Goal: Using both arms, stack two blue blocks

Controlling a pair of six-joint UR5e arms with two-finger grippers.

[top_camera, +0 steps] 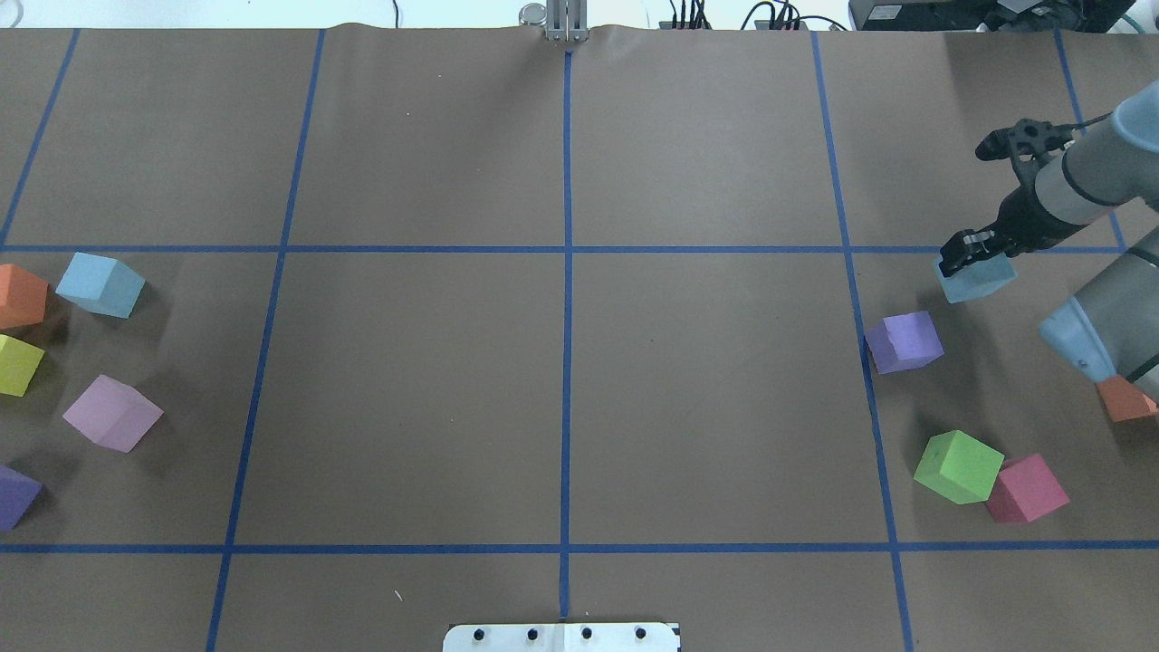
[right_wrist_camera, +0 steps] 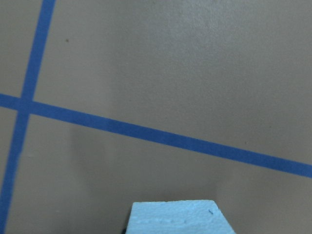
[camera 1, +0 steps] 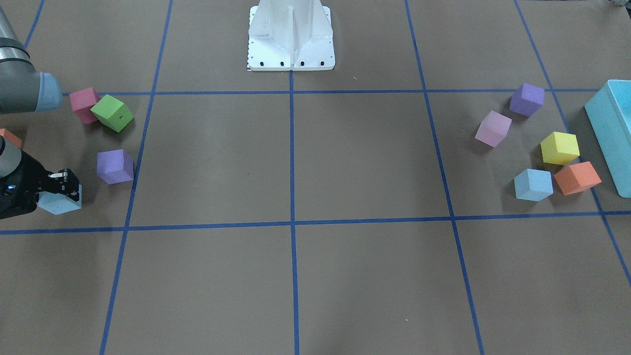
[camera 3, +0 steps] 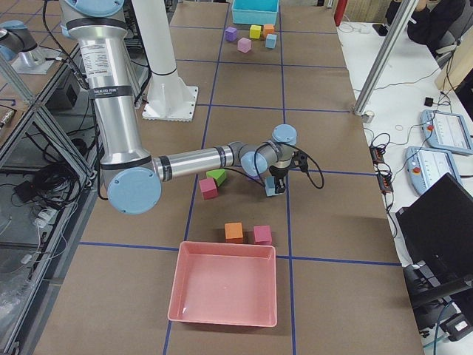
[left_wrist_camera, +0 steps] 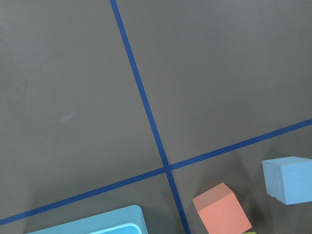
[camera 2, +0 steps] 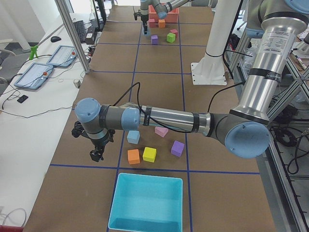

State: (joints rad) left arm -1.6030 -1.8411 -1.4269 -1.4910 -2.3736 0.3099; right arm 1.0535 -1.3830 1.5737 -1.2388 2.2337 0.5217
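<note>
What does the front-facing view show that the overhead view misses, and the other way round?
Front-facing only: the turquoise bin on the robot's left, and the white pedestal's upright. Overhead only: the table's far edge with cables behind it. Both: the right gripper at one blue block, the other blue block free beside an orange cube.

A brown-papered table (top_camera: 706, 407) is ruled into large squares by blue tape (top_camera: 567, 362). In the left-end view a white bench (camera 2: 29, 104) runs along at nine o'clock, carrying what look like two control tablets (camera 2: 65, 55). An aluminium post (camera 2: 72, 34) rises at eleven o'clock. The light is even and soft.
</note>
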